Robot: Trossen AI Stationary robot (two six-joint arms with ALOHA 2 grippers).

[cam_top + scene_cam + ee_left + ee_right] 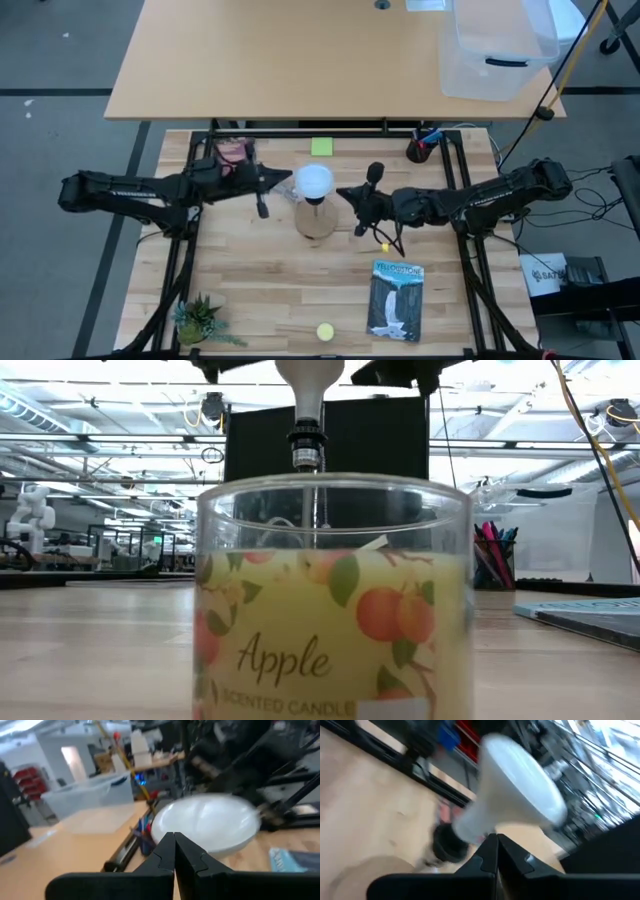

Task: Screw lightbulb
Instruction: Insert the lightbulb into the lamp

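At table centre, one lightbulb [314, 180] sits between two fully closed, empty end effectors, left [288, 182] and right [342, 190].

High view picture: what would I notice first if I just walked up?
The white-domed lightbulb stands out, sitting in the black socket above the round wooden base mid-table. The left gripper and right gripper flank it, jaws shut. In the low view, a big yellow apple-scented glass candle fills the picture.
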